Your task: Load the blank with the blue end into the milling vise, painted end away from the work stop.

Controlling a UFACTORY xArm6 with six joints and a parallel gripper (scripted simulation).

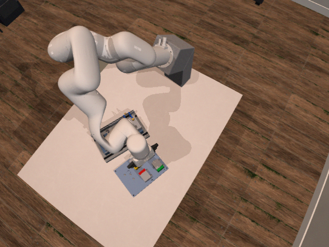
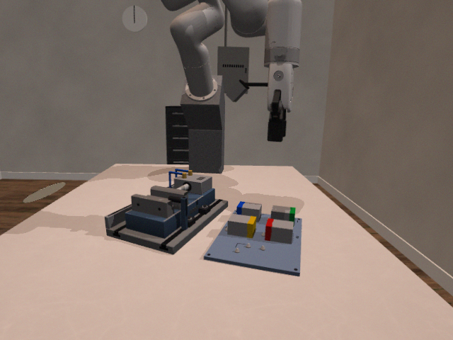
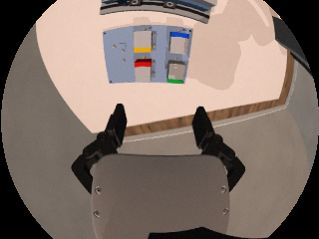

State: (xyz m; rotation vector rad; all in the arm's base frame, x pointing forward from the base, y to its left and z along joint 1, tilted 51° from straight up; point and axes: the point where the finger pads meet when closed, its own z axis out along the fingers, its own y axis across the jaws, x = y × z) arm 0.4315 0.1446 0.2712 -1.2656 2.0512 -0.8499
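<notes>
The blank with the blue end (image 2: pixel 249 209) lies on the blue-grey infeed plate (image 2: pixel 257 243), in the back row on the vise side; it also shows in the wrist view (image 3: pixel 178 43). The vise (image 2: pixel 166 215) stands left of the plate, with nothing between its jaws. Its fixed jaw (image 2: pixel 149 205) is the near block, and the block with hoses (image 2: pixel 192 183) is the far one. My gripper (image 2: pixel 276 129) hangs high above the plate's back edge, open and empty. In the wrist view its fingers are spread wide, with the plate far below.
Three other blanks lie on the plate: yellow-ended (image 2: pixel 241 224), red-ended (image 2: pixel 279 230) and green-ended (image 2: pixel 283 212). Small pegs (image 2: pixel 248 248) stand near the plate's front. The arm's grey base pedestal (image 2: pixel 202 135) stands behind the vise. In the overhead view the arm hides most of the vise.
</notes>
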